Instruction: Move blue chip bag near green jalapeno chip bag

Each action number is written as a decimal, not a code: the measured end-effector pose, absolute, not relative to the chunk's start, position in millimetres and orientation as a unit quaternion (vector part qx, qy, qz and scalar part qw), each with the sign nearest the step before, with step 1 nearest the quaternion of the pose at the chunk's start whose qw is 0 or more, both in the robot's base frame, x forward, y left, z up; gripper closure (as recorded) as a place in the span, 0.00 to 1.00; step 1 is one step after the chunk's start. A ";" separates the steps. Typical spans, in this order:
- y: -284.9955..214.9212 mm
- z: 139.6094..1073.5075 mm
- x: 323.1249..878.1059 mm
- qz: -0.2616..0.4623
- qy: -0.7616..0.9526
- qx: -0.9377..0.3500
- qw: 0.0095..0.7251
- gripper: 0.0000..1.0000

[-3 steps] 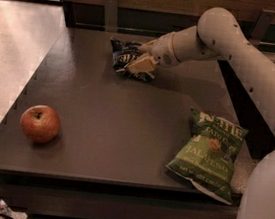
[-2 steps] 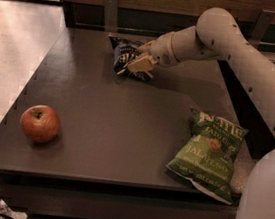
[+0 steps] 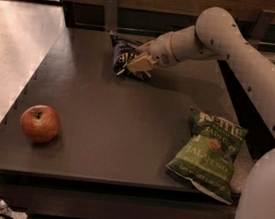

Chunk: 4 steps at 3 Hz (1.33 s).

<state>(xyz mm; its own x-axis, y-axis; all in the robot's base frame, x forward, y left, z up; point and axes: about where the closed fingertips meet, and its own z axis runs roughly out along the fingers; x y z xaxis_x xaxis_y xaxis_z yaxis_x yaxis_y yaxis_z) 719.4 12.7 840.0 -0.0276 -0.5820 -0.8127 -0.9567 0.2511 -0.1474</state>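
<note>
My gripper [image 3: 137, 62] is on the blue bag [image 3: 123, 54] at the far edge of the counter [image 3: 100, 127], because that is the bag I must move. I cannot tell if it is clamped on it. The green bag [image 3: 207, 151] lies flat at the near right corner, well apart. An apple [image 3: 40, 123] sits near the left edge.

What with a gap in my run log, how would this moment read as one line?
gripper: at blue chip bag, far side | green jalapeno chip bag: front right, apart | apple: front left
</note>
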 end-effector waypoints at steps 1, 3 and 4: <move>12.7 840.6 719.4 0.231 0.679 -0.567 0.406 1.00; 12.8 841.0 719.3 0.231 0.679 -0.567 0.406 1.00; 12.9 841.0 719.3 0.231 0.679 -0.567 0.406 1.00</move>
<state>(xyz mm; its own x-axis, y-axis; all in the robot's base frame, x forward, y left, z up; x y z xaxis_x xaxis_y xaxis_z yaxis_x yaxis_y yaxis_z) 719.3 12.9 841.0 -0.0275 -0.5821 -0.8126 -0.9567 0.2509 -0.1474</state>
